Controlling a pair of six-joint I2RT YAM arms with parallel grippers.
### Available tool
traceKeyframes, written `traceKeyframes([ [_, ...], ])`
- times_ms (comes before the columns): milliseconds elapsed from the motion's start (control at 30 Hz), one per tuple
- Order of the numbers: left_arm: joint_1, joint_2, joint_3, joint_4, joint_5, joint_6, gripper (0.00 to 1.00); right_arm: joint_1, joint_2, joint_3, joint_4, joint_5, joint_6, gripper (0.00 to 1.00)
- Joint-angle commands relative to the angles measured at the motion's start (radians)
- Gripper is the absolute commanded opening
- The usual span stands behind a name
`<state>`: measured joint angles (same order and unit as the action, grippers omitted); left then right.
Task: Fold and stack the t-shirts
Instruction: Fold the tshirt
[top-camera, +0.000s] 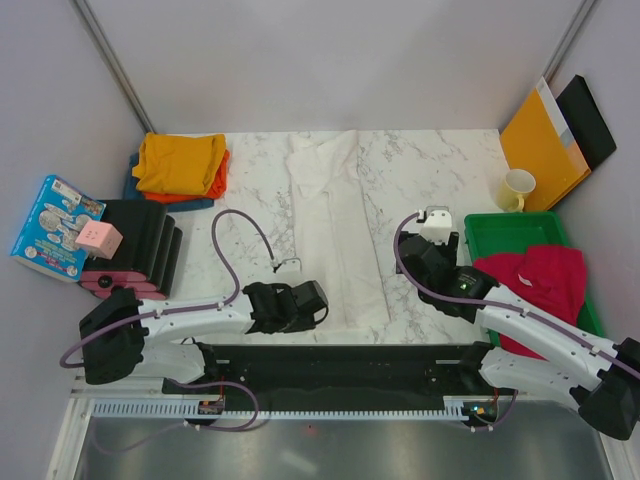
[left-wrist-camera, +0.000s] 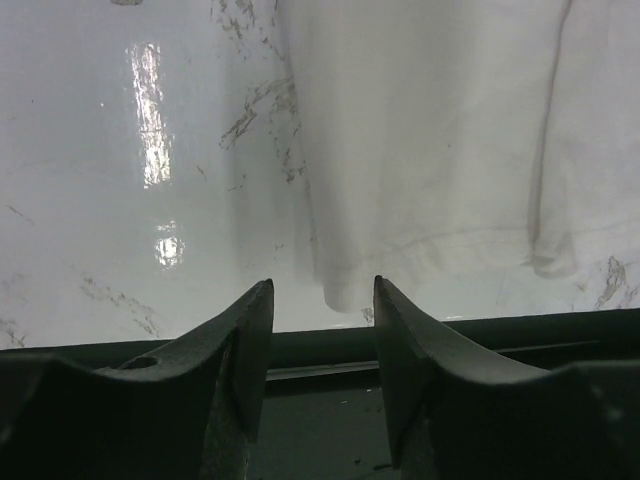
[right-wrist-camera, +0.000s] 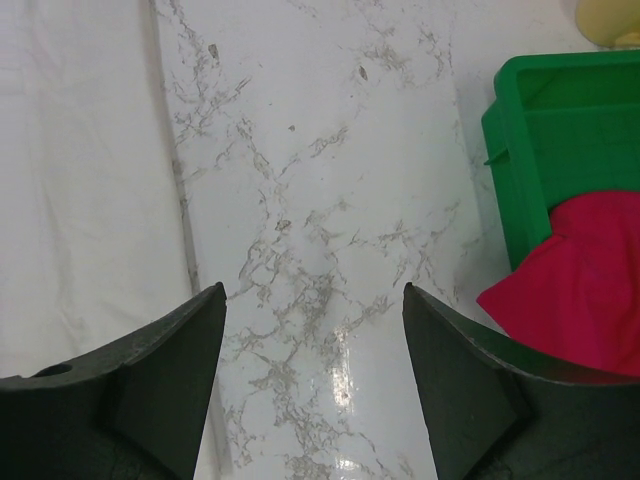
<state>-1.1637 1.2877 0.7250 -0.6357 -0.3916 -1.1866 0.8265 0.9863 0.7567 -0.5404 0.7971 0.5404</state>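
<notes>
The white t-shirt (top-camera: 335, 230) lies folded into a long strip down the middle of the marble table; it also shows in the left wrist view (left-wrist-camera: 430, 150) and the right wrist view (right-wrist-camera: 80, 180). The mustard yellow shirt (top-camera: 180, 160) sits folded on the orange one (top-camera: 208, 185), with blue cloth (top-camera: 133, 180) under them, at the back left. The crimson-pink shirt (top-camera: 535, 275) lies crumpled in the green tray (top-camera: 510, 228). My left gripper (top-camera: 318, 303) is open and empty at the white shirt's near left corner (left-wrist-camera: 322, 300). My right gripper (top-camera: 428, 240) is open and empty over bare marble (right-wrist-camera: 314, 300) between the white shirt and the tray.
A yellow mug (top-camera: 517, 188), an orange-yellow envelope (top-camera: 540, 145) and a black folder (top-camera: 590, 120) stand at the back right. A black-and-pink stack (top-camera: 135, 250), a pink cube (top-camera: 98, 238) and a blue package (top-camera: 55, 225) sit at the left. A black rail (left-wrist-camera: 560, 335) runs along the near edge.
</notes>
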Motion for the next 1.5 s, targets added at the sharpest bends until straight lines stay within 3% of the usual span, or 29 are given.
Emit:
traceKeyframes([
  [0,-0.007,-0.002,-0.036,0.039,-0.020,-0.122,0.55,-0.003,-0.028,-0.007,-0.007,-0.022,0.020,0.79],
  [533,-0.004,0.094,-0.050,0.153,0.011,-0.097,0.55,-0.001,-0.037,-0.010,-0.023,-0.041,0.026,0.79],
  [633,-0.004,0.105,-0.055,0.149,0.031,-0.111,0.48,-0.003,-0.040,-0.011,-0.023,-0.039,0.027,0.79],
  [733,-0.004,0.107,-0.056,0.140,0.045,-0.120,0.35,-0.001,-0.040,-0.013,-0.027,-0.044,0.033,0.79],
  [833,-0.004,0.108,-0.056,0.119,0.051,-0.128,0.19,-0.003,-0.038,-0.019,-0.030,-0.050,0.041,0.79],
  [900,-0.005,0.110,-0.056,0.113,0.056,-0.134,0.02,-0.001,-0.040,-0.020,-0.035,-0.061,0.052,0.79],
  [967,-0.004,0.114,-0.052,0.108,0.060,-0.136,0.02,-0.001,-0.040,-0.017,-0.055,-0.071,0.073,0.79],
  [1233,-0.004,0.130,-0.032,0.102,0.050,-0.105,0.02,0.005,-0.021,-0.120,-0.038,-0.346,0.271,0.76],
  [1467,-0.004,0.142,-0.021,0.096,0.046,-0.077,0.02,0.046,0.026,-0.215,0.014,-0.404,0.331,0.71],
])
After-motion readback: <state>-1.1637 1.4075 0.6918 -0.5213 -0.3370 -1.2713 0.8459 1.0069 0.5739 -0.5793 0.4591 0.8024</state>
